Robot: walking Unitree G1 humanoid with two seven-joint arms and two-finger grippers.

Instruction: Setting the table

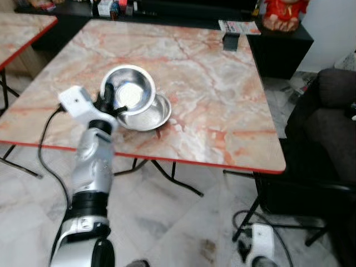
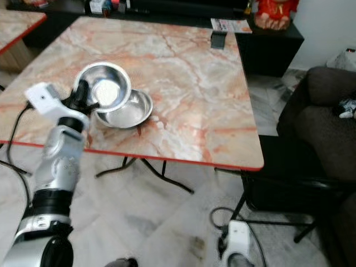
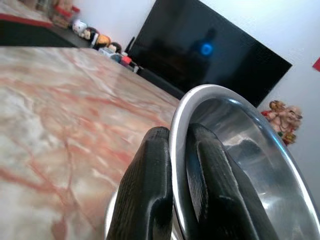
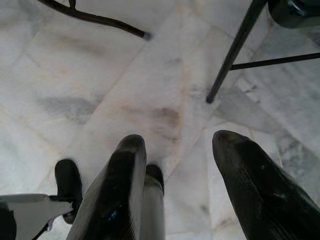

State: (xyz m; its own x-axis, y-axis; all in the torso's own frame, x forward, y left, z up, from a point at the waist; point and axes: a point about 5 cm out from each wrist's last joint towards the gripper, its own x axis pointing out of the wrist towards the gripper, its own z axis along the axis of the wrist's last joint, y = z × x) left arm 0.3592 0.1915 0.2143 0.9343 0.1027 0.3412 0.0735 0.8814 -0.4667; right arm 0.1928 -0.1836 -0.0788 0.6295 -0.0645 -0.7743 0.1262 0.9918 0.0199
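Note:
One steel bowl is on the marble table (image 1: 206, 83) near its front left, and another is held above the table. My left gripper (image 1: 109, 99) is shut on the rim of the upper bowl (image 1: 130, 89), which tilts up and overlaps the lower bowl (image 1: 150, 115) resting flat on the table. In the left wrist view one black finger (image 3: 145, 195) presses outside the rim and the other inside the upper bowl (image 3: 240, 145). My right gripper (image 4: 175, 165) hangs low beside me over the floor, fingers apart with nothing between them.
The table's red front edge (image 1: 167, 158) runs close to my left arm. A dark sofa (image 1: 328, 128) stands at the right, a black chair frame (image 1: 289, 217) below it. A small black object (image 1: 231, 41) and a booklet (image 1: 239, 26) lie at the table's far edge.

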